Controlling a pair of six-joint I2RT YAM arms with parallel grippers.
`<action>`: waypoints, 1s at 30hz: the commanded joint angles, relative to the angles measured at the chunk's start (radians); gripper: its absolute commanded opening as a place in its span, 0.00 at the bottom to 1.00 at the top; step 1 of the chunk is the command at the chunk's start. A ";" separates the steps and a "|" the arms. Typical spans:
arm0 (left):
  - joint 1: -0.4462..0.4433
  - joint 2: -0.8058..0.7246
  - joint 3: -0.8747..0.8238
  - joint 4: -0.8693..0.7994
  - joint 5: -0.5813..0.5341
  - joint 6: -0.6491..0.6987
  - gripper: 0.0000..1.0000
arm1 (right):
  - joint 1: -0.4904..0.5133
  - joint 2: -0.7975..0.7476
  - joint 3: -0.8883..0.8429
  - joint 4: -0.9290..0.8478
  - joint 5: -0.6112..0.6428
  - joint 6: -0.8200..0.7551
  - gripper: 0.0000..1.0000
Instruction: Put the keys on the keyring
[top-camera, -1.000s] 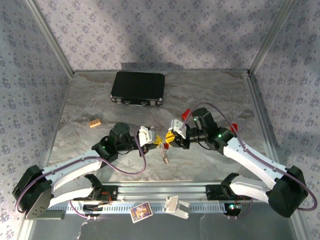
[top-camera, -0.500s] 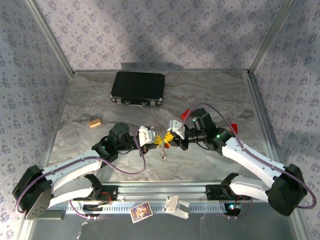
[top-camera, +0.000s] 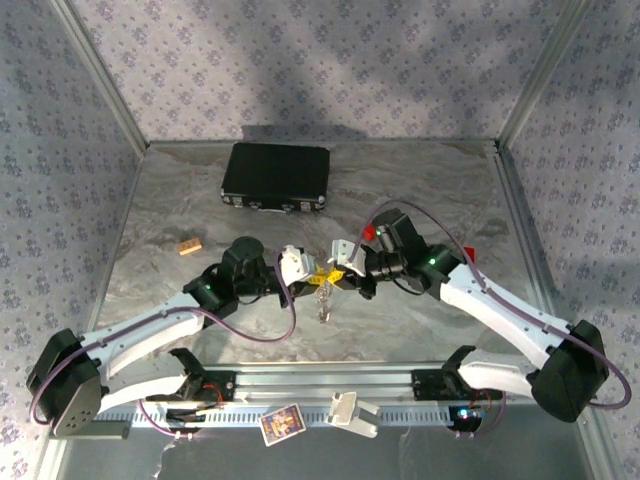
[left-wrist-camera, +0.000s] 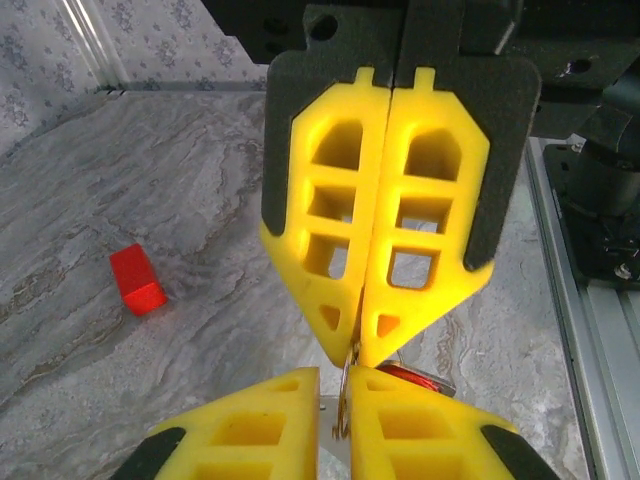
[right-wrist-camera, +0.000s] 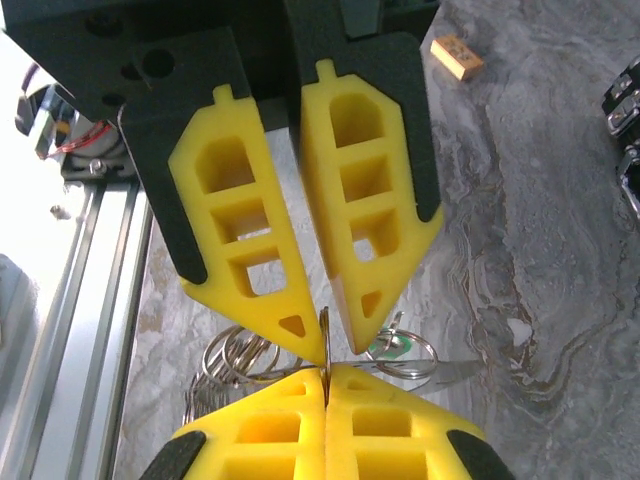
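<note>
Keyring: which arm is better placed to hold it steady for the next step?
Right, probably. The right gripper is shut flat on the keyring, while the left gripper shows a slight gap around the wire, so its hold looks looser.

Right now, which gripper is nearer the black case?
Left, narrowly. The left gripper sits just below and right of the black case; the right gripper meets it tip to tip, farther right.

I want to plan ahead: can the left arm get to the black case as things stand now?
Probably yes: bare table lies between the left gripper and the black case, but its fingers pinch the keyring first.
</note>
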 joint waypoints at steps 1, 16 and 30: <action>-0.007 0.017 0.045 -0.061 -0.005 0.036 0.12 | 0.029 0.021 0.059 -0.102 0.036 -0.061 0.00; -0.008 -0.030 -0.037 0.089 0.010 0.000 0.00 | -0.083 -0.075 -0.096 0.136 -0.134 0.186 0.35; -0.008 -0.016 -0.110 0.297 -0.020 -0.130 0.00 | -0.056 -0.214 -0.300 0.329 0.009 0.365 0.40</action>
